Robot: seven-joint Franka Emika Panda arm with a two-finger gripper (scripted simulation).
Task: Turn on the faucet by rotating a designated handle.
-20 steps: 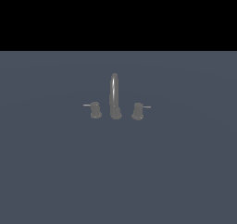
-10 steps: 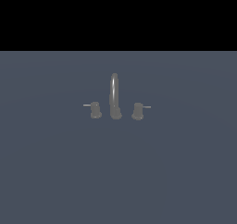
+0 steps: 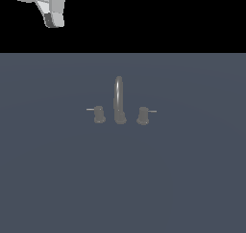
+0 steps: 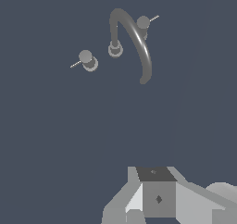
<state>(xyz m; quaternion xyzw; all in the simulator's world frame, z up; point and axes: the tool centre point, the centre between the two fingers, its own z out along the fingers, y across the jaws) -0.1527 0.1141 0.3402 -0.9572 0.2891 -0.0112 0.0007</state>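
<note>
A flat slate-grey surface (image 3: 123,179) fills the lower part of the exterior view, with plain black background above it.

The near expanse of the surface is bare up to the faucet (image 3: 118,102), which stands at mid-depth. Its parts sit in a row: the handle (image 3: 99,114), a short grey knob, lies on the exterior view's left with a thin pale lever pin (image 3: 90,110) jutting toward that same side. Just beside it, at the centre, rises the tall thin arched spout (image 3: 118,92) on a round base. The twin knob (image 3: 142,115) stands on the exterior view's right, its pin pointing the opposite way. The three parts are near one another but apart.

The gripper (image 3: 54,20) appears at the upper left corner of the exterior view, against the black background, well apart from the faucet and touching nothing. Only part of it shows; the wrist view shows blocky grey gripper parts at the frame edge. Whether its fingers are spread or closed cannot be told.
</note>
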